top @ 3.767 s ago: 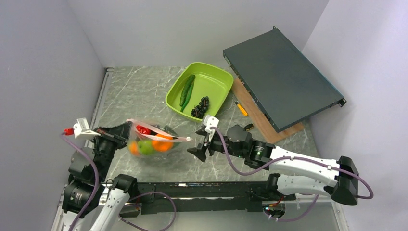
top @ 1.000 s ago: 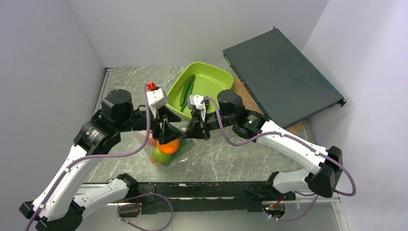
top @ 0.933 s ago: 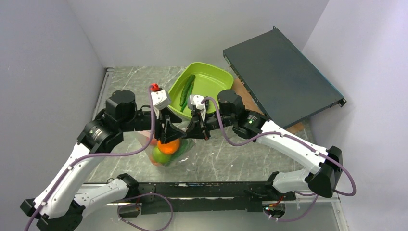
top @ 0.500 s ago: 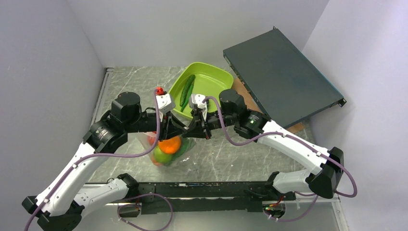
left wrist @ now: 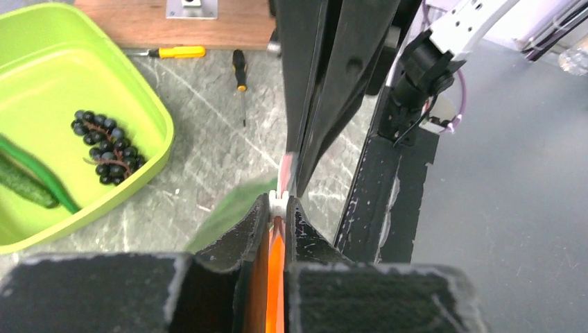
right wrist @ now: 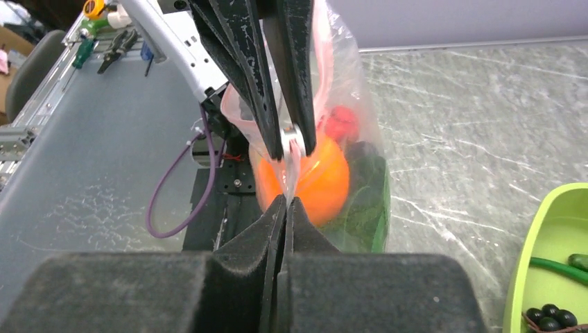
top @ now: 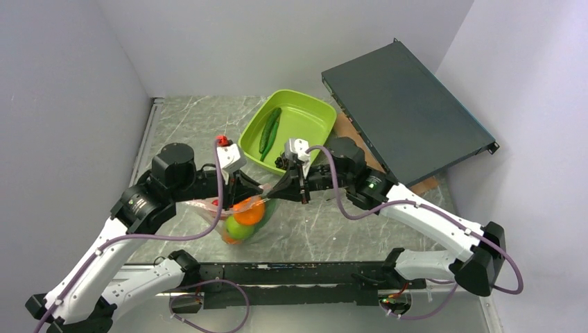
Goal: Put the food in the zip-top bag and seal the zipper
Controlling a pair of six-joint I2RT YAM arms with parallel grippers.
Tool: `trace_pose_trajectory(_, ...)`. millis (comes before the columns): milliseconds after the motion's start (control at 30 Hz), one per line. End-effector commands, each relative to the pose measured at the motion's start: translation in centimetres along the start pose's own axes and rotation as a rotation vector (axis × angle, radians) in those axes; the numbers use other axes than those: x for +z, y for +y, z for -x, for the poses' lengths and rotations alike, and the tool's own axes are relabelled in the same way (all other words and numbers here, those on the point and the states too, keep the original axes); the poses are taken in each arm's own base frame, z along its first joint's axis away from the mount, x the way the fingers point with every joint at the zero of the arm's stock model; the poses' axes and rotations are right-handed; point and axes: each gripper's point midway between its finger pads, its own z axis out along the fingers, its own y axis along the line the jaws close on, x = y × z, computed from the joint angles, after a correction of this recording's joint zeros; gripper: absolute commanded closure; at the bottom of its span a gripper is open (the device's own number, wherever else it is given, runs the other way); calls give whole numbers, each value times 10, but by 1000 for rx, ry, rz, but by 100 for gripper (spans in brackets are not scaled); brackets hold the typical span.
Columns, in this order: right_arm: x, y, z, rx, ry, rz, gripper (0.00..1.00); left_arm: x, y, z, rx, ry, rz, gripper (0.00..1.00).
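Note:
The zip-top bag (top: 239, 220) hangs above the table between both grippers. It holds an orange (top: 249, 210), a green apple (top: 238, 228) and a red pepper (right wrist: 339, 125). My left gripper (left wrist: 279, 200) is shut on the zipper (left wrist: 287, 166) at its white slider. My right gripper (right wrist: 286, 201) is shut on the bag's mouth edge, tip to tip with the left one. In the top view the left gripper (top: 244, 192) and right gripper (top: 272, 193) meet over the orange. A cucumber (top: 270, 127) and dark grapes (top: 284, 160) lie in the tray.
The lime-green tray (top: 315, 114) stands behind the grippers. A dark flat box (top: 405, 114) rests on a wooden board (top: 378, 177) at the back right. Two screwdrivers (left wrist: 173, 51) lie by the board. Grey walls close in on the left, back and right.
My left jaws have closed from wide open onto the zipper's slider. The right arm has drawn back to the right, and the bag hangs a little lower.

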Motion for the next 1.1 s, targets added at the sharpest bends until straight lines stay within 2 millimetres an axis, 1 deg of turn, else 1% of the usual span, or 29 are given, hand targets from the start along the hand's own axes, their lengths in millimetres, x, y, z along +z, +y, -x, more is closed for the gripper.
trace_pose_trajectory(0,-24,-1,11,9,-80,-50,100,-30,16,-18,64,43,166,100)
trace_pose_trajectory(67,-32,-2,10,26,-105,-54,100,-40,15,-25,72,55,190,100)
trace_pose_trajectory(100,-35,-1,11,33,-112,-49,100,-44,13,-25,75,46,194,100)
trace_pose_trajectory(167,-35,-1,12,46,-108,-49,100,-48,10,-22,77,18,200,100)
trace_pose_trajectory(233,-33,6,13,40,-95,2,100,-46,4,-14,77,-21,168,100)
trace_pose_trajectory(267,-32,12,14,41,-89,48,87,-44,0,-11,71,-33,145,100)
trace_pose_trajectory(300,-31,17,16,48,-88,89,67,-40,-2,-7,68,-47,121,100)
trace_pose_trajectory(333,-30,22,20,49,-90,121,52,-36,-4,-4,59,-50,101,100)
trace_pose_trajectory(367,-30,25,24,48,-92,141,43,-33,-6,-2,54,-52,81,100)
trace_pose_trajectory(433,-31,31,32,39,-98,179,31,-28,-9,2,46,-56,46,100)
trace_pose_trajectory(467,-30,32,34,30,-97,194,28,-26,-11,4,47,-62,25,100)
trace_pose_trajectory(533,-28,35,39,17,-90,239,24,-23,-15,8,48,-68,-7,100)
trace_pose_trajectory(567,-26,35,42,16,-86,261,24,-22,-16,10,49,-67,-19,100)
trace_pose_trajectory(667,-16,35,44,17,-65,306,29,-22,-20,13,54,-54,-43,100)
trace_pose_trajectory(700,-12,35,40,35,-43,321,31,-22,-21,14,53,-45,-52,100)
trace_pose_trajectory(767,-6,33,40,34,-29,333,39,-23,-22,16,54,-37,-60,100)
trace_pose_trajectory(800,-4,33,42,29,-28,342,45,-24,-23,18,55,-33,-64,100)
trace_pose_trajectory(867,1,33,43,39,-25,361,63,-25,-26,19,55,-26,-76,100)
trace_pose_trajectory(900,3,33,43,43,-22,369,69,-26,-26,20,56,-27,-78,100)
trace_pose_trajectory(933,6,35,43,45,-19,378,71,-26,-27,21,56,-28,-80,100)
trace_pose_trajectory(967,9,35,43,45,-16,380,76,-26,-27,22,57,-28,-84,100)
trace_pose_trajectory(1000,10,35,44,44,-15,377,86,-26,-28,22,54,-26,-87,100)
trace_pose_trajectory(1033,12,34,44,48,-15,370,99,-25,-28,22,50,-21,-90,100)
trace_pose_trajectory(1067,13,33,45,55,-17,361,100,-25,-27,22,47,-17,-89,100)
